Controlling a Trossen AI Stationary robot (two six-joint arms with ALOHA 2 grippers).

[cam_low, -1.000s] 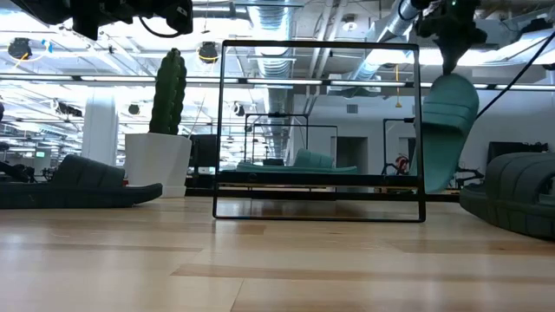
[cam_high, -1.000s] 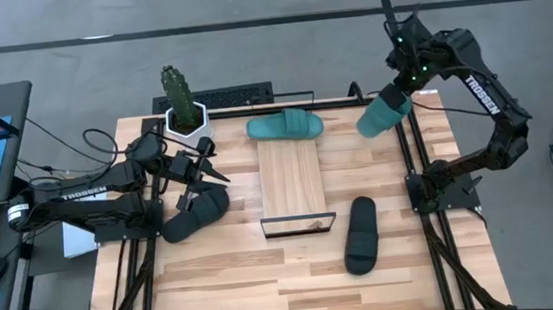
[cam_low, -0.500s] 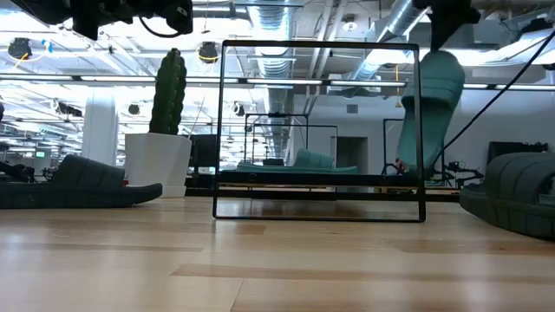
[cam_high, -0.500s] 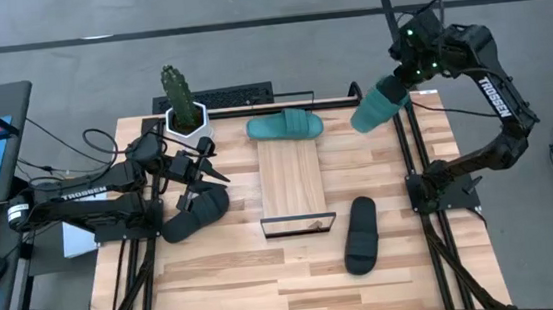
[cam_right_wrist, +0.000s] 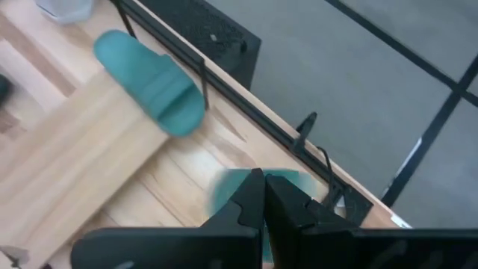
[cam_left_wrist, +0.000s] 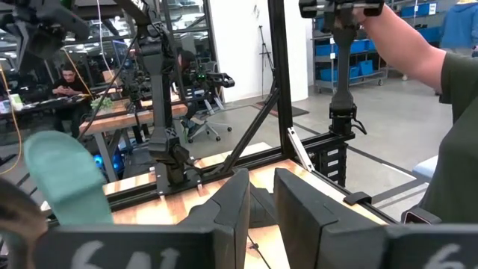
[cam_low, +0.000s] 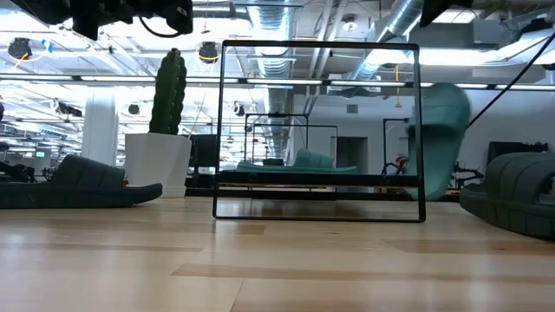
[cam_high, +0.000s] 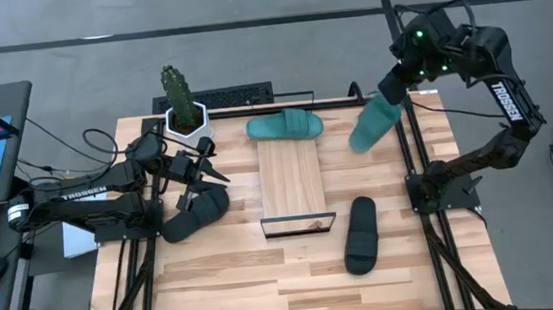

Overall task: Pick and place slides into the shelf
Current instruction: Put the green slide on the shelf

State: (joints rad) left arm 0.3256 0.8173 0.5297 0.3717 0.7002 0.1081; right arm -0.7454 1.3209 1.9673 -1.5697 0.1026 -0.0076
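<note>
One teal slide point(cam_high: 284, 126) already lies across the far end of the shelf point(cam_high: 292, 179), the only one of four in place so far. The right gripper point(cam_high: 398, 81), its fingers pinched tight, holds nothing; the second teal slide point(cam_high: 372, 124) is below the fingertips in the air off the shelf's right side, not yet over the plank. The left gripper point(cam_high: 201, 172) hovers over the table's left side, fingers point(cam_left_wrist: 231, 205) slightly parted and grasping nothing; a black slide point(cam_high: 193, 212) rests on the table just below and beside them, untouched. The other black slide point(cam_high: 361, 234) lies on the table near the shelf's near right corner, well away from both sets of fingers. Three slides remain to be shelved.
</note>
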